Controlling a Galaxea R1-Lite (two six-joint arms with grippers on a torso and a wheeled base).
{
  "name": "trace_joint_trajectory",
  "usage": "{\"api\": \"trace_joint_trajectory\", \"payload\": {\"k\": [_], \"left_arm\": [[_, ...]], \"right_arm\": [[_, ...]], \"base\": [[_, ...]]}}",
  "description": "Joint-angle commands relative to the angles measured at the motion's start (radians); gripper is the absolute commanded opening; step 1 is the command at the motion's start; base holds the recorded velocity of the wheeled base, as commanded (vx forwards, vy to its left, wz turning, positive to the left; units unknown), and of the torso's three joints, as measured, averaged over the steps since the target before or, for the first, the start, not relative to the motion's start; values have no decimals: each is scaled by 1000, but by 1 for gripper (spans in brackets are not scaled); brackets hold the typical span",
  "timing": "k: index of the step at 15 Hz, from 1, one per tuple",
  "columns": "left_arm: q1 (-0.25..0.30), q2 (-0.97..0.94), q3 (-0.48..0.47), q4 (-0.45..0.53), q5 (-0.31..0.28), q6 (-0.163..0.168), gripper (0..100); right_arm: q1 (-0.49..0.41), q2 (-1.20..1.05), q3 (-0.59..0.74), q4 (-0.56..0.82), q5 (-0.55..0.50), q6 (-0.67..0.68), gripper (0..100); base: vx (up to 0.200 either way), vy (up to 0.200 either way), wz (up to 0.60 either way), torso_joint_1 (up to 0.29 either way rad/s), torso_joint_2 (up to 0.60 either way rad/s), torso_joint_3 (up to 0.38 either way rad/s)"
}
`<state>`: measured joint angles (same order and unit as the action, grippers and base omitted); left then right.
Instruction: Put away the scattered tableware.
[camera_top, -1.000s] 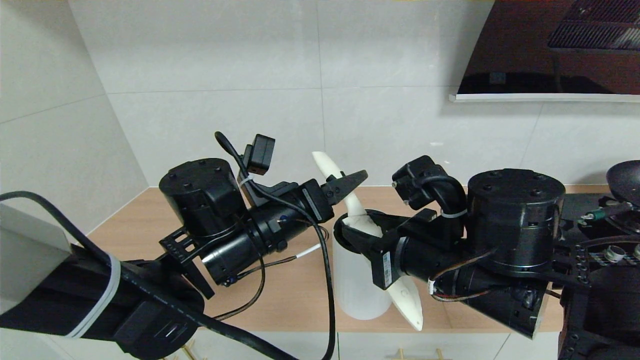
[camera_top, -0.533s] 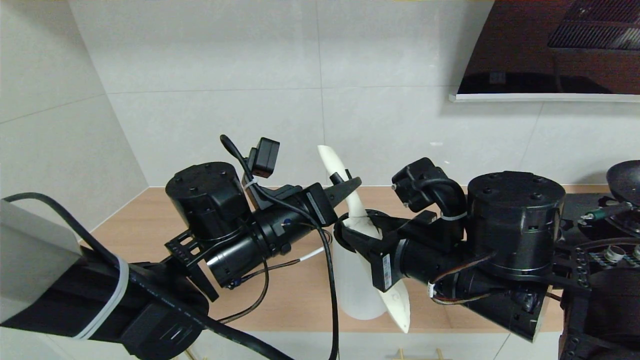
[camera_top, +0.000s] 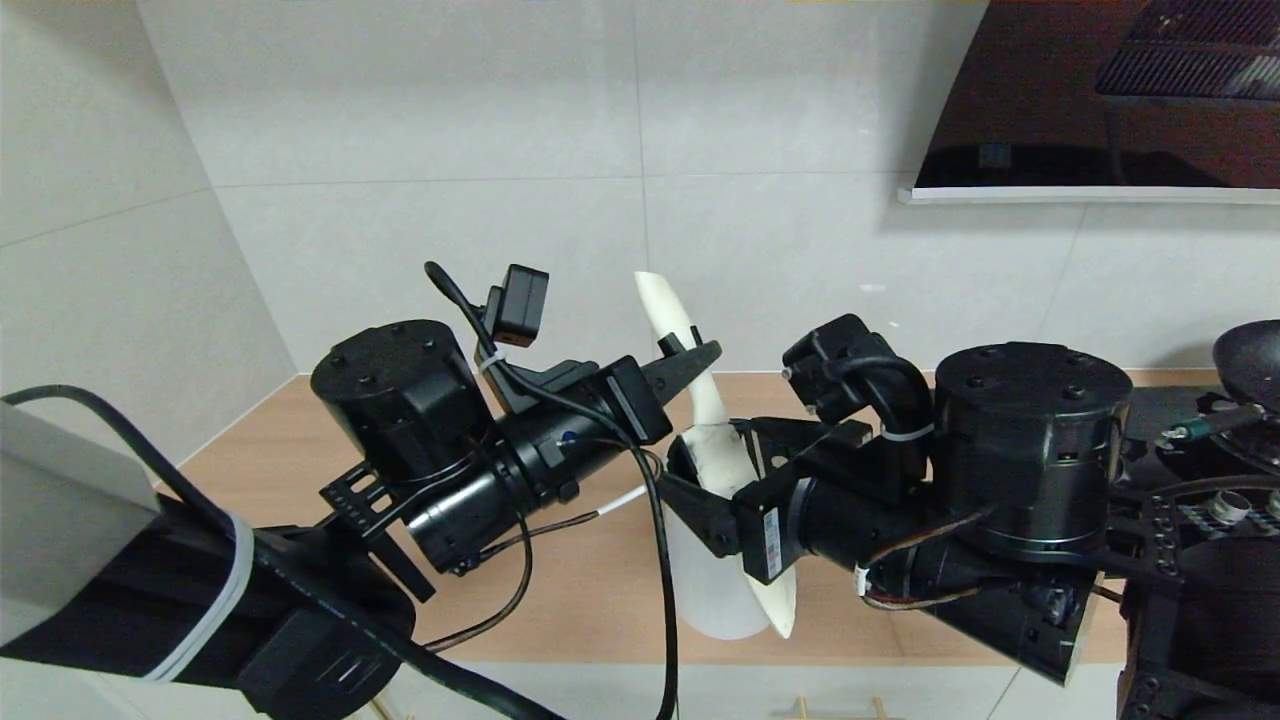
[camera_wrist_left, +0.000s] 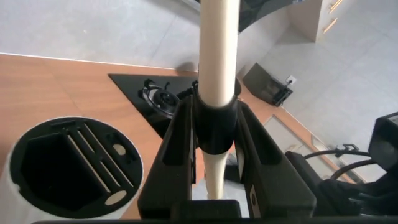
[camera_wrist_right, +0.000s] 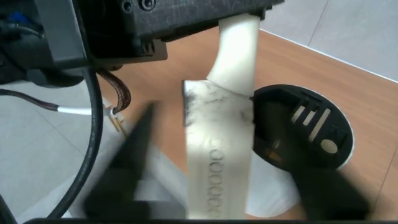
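Knife (camera_top: 667, 315): you see its mid-blade hidden behind the right gripper (camera_top: 738, 462), jaws spread astride it; left gripper (camera_top: 690, 358) clamps the handle above.

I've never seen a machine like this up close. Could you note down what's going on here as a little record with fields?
Setting: wooden counter
Item held: white knife, roughly upright, handle end up
Left end effector: shut on the knife's handle
Right end effector: open, fingers either side of the knife's blade
Container: white utensil holder with a black slotted top, standing on the counter
Knife in holder: not yet; the blade hangs outside it
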<state>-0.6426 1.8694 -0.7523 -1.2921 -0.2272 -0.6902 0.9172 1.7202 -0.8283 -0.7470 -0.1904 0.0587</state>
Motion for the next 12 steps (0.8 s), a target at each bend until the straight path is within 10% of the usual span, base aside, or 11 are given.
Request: {"api": "trace_joint_trajectory", "payload": {"k": [1, 5, 10, 12], "left_arm": [[1, -49, -5, 16, 0, 0, 0], [46, -142, -102, 169, 69, 89, 0], [84, -98, -371, 395, 353, 334, 0], [32, -30, -415, 393, 585, 462, 0]], "right_arm": [[0, -5, 1, -2, -4, 0, 100], [-32, -102, 14, -5, -15, -7, 100], [-144, -171, 15, 2, -9, -10, 100], [-193, -180, 15, 2, -7, -11, 100]], "base": [[0, 0, 0, 0, 0, 0], [0, 0, 0, 0, 0, 0], [0, 0, 0, 0, 0, 0], [0, 0, 0, 0, 0, 0]]}}
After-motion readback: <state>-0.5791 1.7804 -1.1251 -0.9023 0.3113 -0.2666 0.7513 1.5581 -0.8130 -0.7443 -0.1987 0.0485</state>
